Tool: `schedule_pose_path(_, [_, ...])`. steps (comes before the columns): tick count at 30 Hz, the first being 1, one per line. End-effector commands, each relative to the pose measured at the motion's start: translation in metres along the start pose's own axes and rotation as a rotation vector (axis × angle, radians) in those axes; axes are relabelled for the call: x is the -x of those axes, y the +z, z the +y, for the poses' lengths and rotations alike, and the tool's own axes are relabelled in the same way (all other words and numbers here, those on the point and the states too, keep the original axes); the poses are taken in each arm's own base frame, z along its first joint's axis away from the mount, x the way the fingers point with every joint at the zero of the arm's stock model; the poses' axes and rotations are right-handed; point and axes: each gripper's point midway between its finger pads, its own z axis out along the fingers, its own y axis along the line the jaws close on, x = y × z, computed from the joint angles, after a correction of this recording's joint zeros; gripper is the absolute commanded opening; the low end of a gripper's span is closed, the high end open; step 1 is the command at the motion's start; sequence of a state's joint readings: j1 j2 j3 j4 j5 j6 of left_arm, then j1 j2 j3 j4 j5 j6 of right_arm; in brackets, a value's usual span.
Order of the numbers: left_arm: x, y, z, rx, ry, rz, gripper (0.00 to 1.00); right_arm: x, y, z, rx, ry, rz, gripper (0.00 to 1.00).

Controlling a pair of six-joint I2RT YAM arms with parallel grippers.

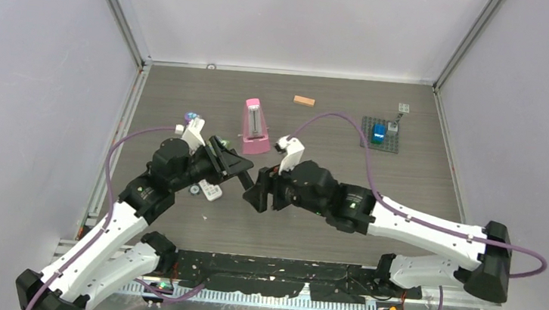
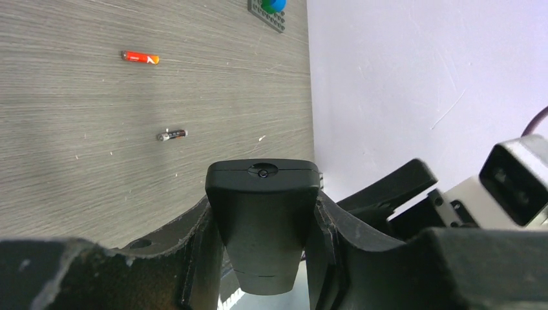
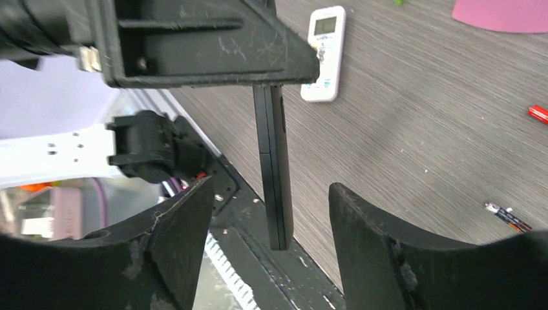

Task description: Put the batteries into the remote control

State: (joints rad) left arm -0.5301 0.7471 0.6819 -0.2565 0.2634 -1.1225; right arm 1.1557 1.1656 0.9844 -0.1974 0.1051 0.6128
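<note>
Nothing legible shows anywhere. The white remote (image 3: 325, 55) beyond the right gripper (image 3: 268, 190) has a screen and buttons whose markings are too small to read. Ahead of the left gripper (image 2: 262, 213), the print on the red battery (image 2: 140, 57) and the dark battery (image 2: 171, 135) is blurred.

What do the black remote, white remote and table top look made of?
Black remote: likely moulded plastic, satin; soft sheen, seam line along its edge.
White remote: probably plastic, smooth; small screen and buttons set in.
Table top: grey wood-grain, perhaps laminate, matte; fine straight streaks.
</note>
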Motion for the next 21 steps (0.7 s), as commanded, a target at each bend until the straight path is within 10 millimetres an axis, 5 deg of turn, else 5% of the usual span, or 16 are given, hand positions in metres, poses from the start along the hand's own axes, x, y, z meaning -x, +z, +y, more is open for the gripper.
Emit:
schedule_pose_path(1, [0.000,-0.005,-0.003,-0.016,-0.015,-0.017,0.00,-0.003,0.011,-0.012,-0.155,-0.130,0.016,0.66])
schedule_pose_path(4, [-0.002,-0.007,-0.003,-0.020,-0.017,-0.013,0.00,-0.010,0.018,-0.010,-0.159,-0.109,0.034,0.58])
schedule_pose_path(8, [-0.004,-0.009,-0.002,-0.025,-0.016,-0.007,0.00,-0.010,0.020,-0.005,-0.139,-0.066,0.029,0.32])
schedule_pose_path(11, [-0.005,-0.012,-0.012,-0.082,-0.006,-0.002,0.08,-0.010,0.016,-0.001,-0.120,-0.050,0.028,0.20])
schedule_pose_path(16, [-0.010,-0.022,-0.028,-0.201,0.051,-0.001,0.41,-0.008,0.002,0.017,-0.022,-0.009,0.032,0.09])
schedule_pose_path(21, [-0.011,-0.042,-0.046,-0.343,0.118,-0.044,0.74,0.000,-0.012,0.038,0.114,0.064,0.018,0.08])
